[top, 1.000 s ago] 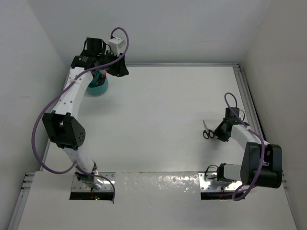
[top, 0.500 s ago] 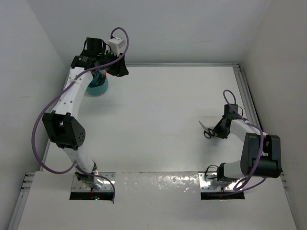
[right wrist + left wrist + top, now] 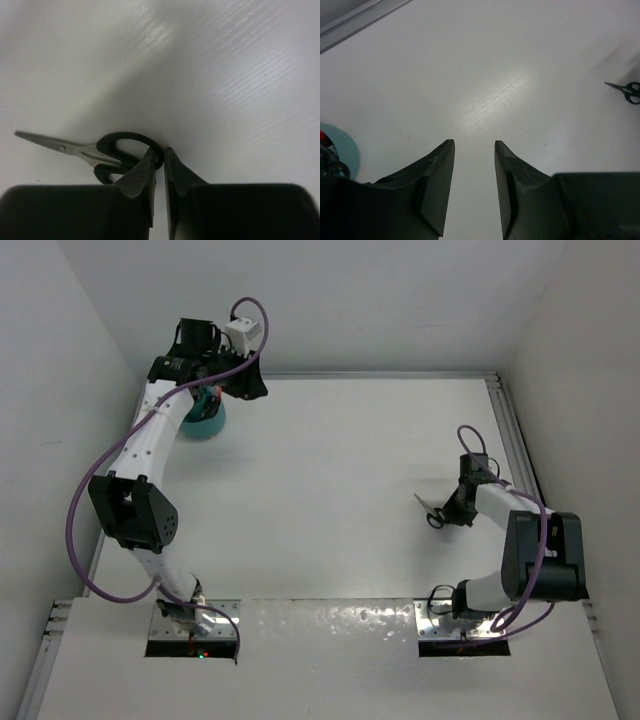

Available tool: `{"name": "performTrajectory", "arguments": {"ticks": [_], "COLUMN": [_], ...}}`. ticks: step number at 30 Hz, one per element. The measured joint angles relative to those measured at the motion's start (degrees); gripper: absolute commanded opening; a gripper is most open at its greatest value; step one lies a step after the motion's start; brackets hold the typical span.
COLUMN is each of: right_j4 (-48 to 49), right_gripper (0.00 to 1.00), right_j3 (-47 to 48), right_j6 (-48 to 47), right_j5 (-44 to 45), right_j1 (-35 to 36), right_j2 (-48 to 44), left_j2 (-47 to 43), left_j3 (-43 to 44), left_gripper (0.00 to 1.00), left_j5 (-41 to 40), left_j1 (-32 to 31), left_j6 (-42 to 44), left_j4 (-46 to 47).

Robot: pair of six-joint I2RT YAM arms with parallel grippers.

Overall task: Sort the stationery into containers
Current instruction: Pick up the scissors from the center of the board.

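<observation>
Black-handled scissors (image 3: 432, 512) lie on the white table at the right, blades pointing left. In the right wrist view my right gripper (image 3: 160, 156) pinches the rim of one handle loop of the scissors (image 3: 107, 150) between its nearly closed fingers. In the top view the right gripper (image 3: 447, 515) sits low at the handles. The teal tub (image 3: 205, 422) stands at the far left corner, with some items inside. My left gripper (image 3: 255, 388) hovers beside and above it, open and empty. The left wrist view shows the left gripper (image 3: 474, 143), the tub's edge (image 3: 347, 150) and the distant scissors (image 3: 626, 90).
A metal rail (image 3: 515, 440) runs along the table's right edge, close to the right arm. White walls enclose the back and sides. A purple cable (image 3: 100, 480) loops off the left arm.
The right gripper's fingers have closed onto the scissors' handle loop, and the scissors have swung so the blades point more to the left. The left arm has not moved.
</observation>
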Motion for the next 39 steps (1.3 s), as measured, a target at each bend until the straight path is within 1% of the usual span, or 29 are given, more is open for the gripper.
{"name": "performTrajectory", "arguments": {"ticks": [1, 2, 8, 10, 12, 14, 15, 18, 23, 27, 31, 34, 39], "right_j4": [0.3, 0.7, 2.4, 1.4, 0.3, -0.6, -0.8, -0.2, 2.8, 6.7, 10.0, 12.4, 15.0], "right_gripper": [0.02, 0.0, 0.0, 0.0, 0.0, 0.0, 0.0, 0.0, 0.0, 0.0, 0.0, 0.0, 0.0], "right_j3": [0.0, 0.0, -1.4, -2.0, -1.9, -0.7, 0.4, 5.9, 13.7, 20.4, 27.6, 31.8, 35.5], "right_j6": [0.1, 0.1, -2.4, -4.7, -7.4, -10.8, -13.0, -19.4, -27.7, -32.6, -36.3, -38.7, -42.2], "right_j5": [-0.1, -0.3, -0.1, 1.3, 2.8, 4.4, 5.2, 6.6, 6.9, 3.6, 0.0, -2.3, -5.1], "right_j1": [0.0, 0.0, 0.5, 1.6, 3.2, 5.6, 7.2, 12.4, 20.5, 27.3, 33.2, 37.5, 44.0], "right_j2": [0.1, 0.1, -1.8, -3.4, -5.6, -8.4, -9.6, -11.7, -11.6, -8.7, -3.7, -0.4, 2.6], "left_j2": [0.0, 0.0, 0.0, 0.0, 0.0, 0.0, 0.0, 0.0, 0.0, 0.0, -0.2, -0.2, -0.2], "left_j3": [0.0, 0.0, 0.0, 0.1, 0.1, 0.3, 0.5, 1.7, 3.2, 3.1, 1.1, -1.1, -3.6], "left_gripper": [0.36, 0.36, 0.36, 0.39, 0.44, 0.48, 0.53, 0.61, 0.64, 0.67, 0.67, 0.67, 0.67], "left_j5": [-0.1, -0.1, 0.5, 1.5, 3.3, 5.4, 6.4, 9.9, 14.9, 18.5, 21.0, 21.4, 19.8], "left_j1": [0.0, 0.0, 0.0, 0.0, 0.0, 0.0, -0.1, -0.8, -3.7, -6.8, -8.9, -9.8, -10.1], "left_j6": [0.0, 0.0, 0.6, 1.4, 2.6, 4.1, 5.0, 9.6, 17.6, 21.7, 20.0, 16.4, 9.6], "left_j4": [0.0, 0.0, -0.1, -0.2, -0.4, -1.2, -1.6, -4.3, -9.0, -12.0, -10.6, -8.5, -3.5]}}
